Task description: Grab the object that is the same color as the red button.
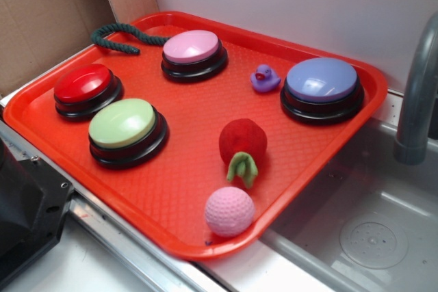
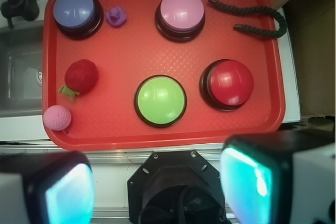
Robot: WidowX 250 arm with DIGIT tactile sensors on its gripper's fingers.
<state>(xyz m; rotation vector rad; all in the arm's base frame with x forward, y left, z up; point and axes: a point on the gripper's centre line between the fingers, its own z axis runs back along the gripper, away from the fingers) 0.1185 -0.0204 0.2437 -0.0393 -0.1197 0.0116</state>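
Observation:
The fuzzy dark-red plush ball with a green felt leaf lies on the orange-red tray, right of centre; in the wrist view it is at the tray's left side. The red button stands at the tray's left; in the wrist view it is at the right. My gripper is open and empty, high above the tray's near edge, far from the ball. It is out of the exterior view.
A pale pink golf ball lies near the tray's front edge, close to the plush ball. Green, pink and lavender buttons, a purple duck and a dark rope share the tray. A sink and faucet are at right.

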